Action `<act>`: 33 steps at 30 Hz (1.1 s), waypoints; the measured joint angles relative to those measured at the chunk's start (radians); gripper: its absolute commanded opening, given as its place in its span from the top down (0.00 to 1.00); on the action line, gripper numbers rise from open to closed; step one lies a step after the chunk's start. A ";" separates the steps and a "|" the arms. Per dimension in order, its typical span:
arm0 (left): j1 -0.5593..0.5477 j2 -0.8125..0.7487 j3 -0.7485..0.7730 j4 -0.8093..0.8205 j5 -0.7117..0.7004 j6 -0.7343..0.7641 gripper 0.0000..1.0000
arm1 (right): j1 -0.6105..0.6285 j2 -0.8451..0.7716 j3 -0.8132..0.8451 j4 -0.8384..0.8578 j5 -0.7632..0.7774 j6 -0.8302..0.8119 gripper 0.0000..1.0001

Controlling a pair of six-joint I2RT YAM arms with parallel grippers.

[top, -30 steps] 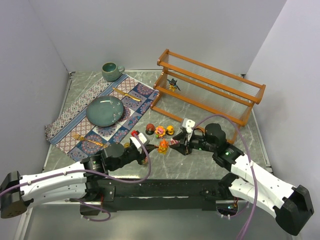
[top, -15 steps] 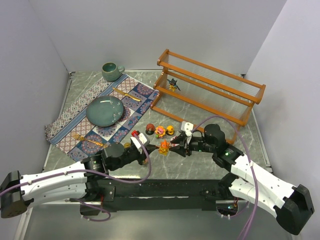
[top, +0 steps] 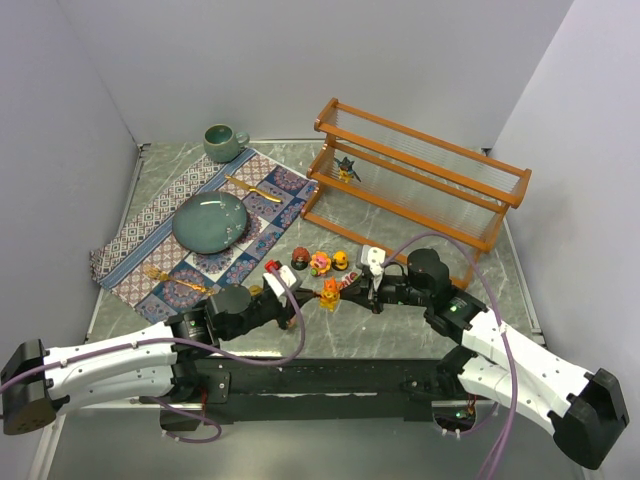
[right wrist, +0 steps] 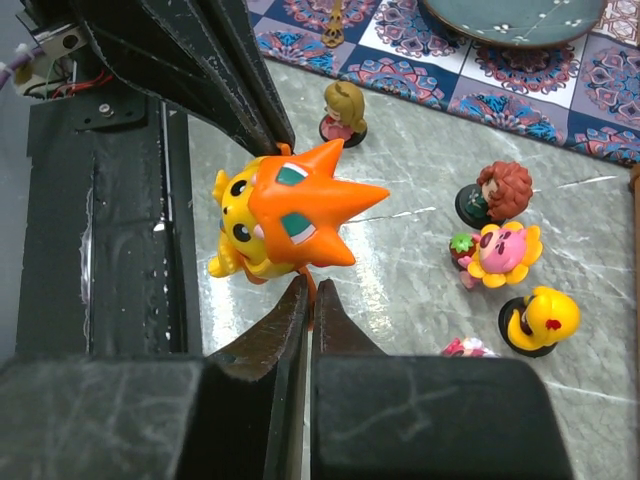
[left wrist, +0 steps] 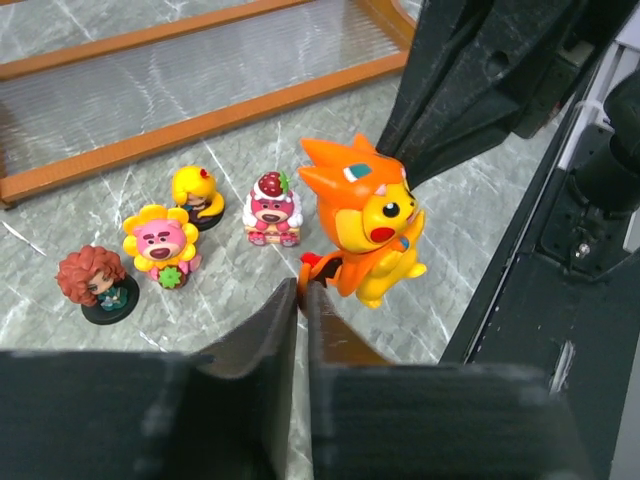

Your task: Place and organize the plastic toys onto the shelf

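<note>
Left gripper [left wrist: 300,288]: jaws pressed together, pinching the thin tail of the orange toy [left wrist: 365,225]. Right gripper [right wrist: 306,290]: closed likewise on the same toy from the opposite side. Toy sits near the table [top: 350,330] front edge. Four small toys [left wrist: 160,240] just beyond it, then bare marble up to the shelf [top: 420,175] front rail.

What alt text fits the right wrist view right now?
The right tool, shut, pinches an orange-and-yellow spiky figurine from the bottom of the frame, while the left tool meets it from the upper left with its dark tip. Five smaller toys stand around it on the grey marbled table, with a patterned mat and teal plate at the top edge.
</note>
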State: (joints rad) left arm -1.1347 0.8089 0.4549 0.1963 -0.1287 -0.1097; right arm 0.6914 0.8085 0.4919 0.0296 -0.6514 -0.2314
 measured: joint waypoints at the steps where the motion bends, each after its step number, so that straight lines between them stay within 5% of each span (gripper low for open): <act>1: 0.000 0.000 0.000 0.001 -0.003 0.000 0.80 | 0.000 -0.001 0.000 0.000 0.001 0.000 1.00; 5: 0.000 -0.005 0.002 0.000 -0.038 -0.008 0.35 | 0.007 -0.009 0.000 -0.005 0.031 -0.002 1.00; 8: 0.000 -0.013 0.028 -0.028 -0.090 -0.032 0.25 | 0.018 -0.021 0.003 -0.019 0.090 -0.008 1.00; 14: 0.000 -0.067 0.141 -0.145 -0.229 -0.104 0.13 | 0.051 -0.021 0.067 -0.082 0.259 -0.047 1.00; 23: 0.001 -0.121 0.415 -0.541 -0.501 -0.311 0.02 | 0.095 0.102 0.221 -0.150 0.636 -0.180 1.00; 33: 0.022 -0.226 0.435 -0.657 -0.576 -0.321 0.01 | 0.073 0.278 0.338 -0.176 0.967 -0.402 1.00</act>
State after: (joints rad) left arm -1.1130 0.5827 0.8902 -0.4610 -0.7044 -0.4305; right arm 0.7643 1.0866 0.8295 -0.1463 0.3161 -0.6334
